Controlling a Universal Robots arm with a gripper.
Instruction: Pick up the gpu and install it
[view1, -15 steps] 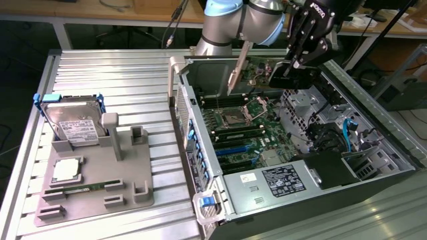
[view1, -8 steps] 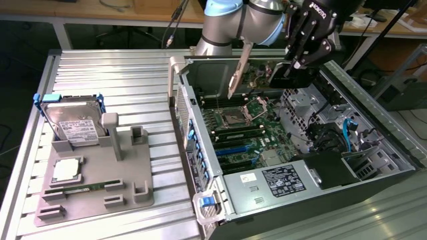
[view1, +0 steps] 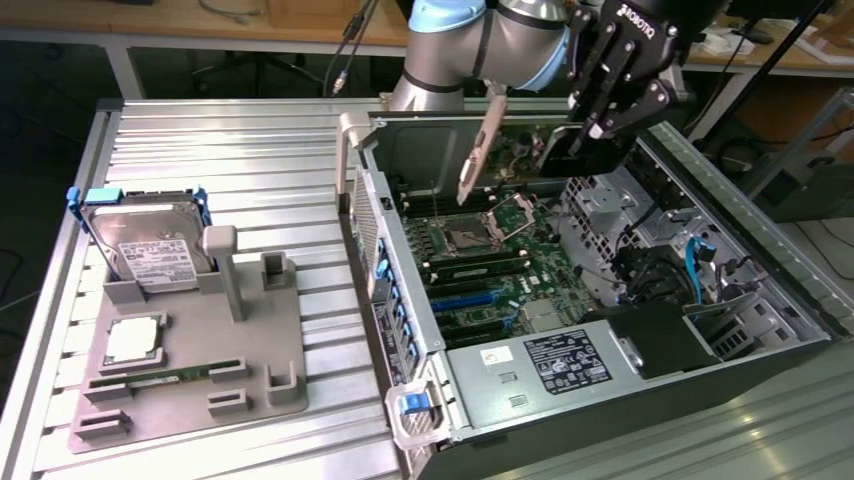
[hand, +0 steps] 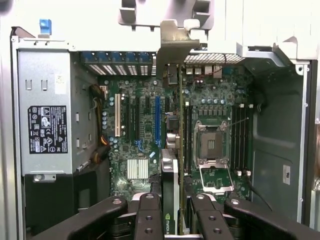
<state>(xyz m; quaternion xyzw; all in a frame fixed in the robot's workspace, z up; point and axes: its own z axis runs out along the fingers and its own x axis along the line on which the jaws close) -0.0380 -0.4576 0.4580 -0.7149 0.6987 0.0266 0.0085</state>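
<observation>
- gripper is pinching the gpu: fingers pressed onto the two faces of the card, not spread wide, nothing else in them.
- gpu is off the grey fixture tray and up in the air over the open PC case. From how it hangs I judge the pickup done and the card not seated.
- The relation that matters: the card sits directly under the gripper, on edge, held near one end. Its long axis runs away from the fingers toward the case's rear wall, with the silver bracket at the far end.
- In the wrist view the gpu shows edge-on between the fingers, and the gripper straddles it. The bracket end points toward the rear slot openings.
- The card edge runs parallel to the slots on the motherboard. The blue slot lies just beside the card's line, and the CPU socket is on the card's other side, a bit further off.
- How far the card's bottom edge is above the board I can't tell. In the exterior view it looks to be up near the case's top rim, apart from the slots.
- The hard drive stands on the tray at the exterior view's left, well apart from the gripper.
- The power supply is at the near end of the case, away from the card.
</observation>
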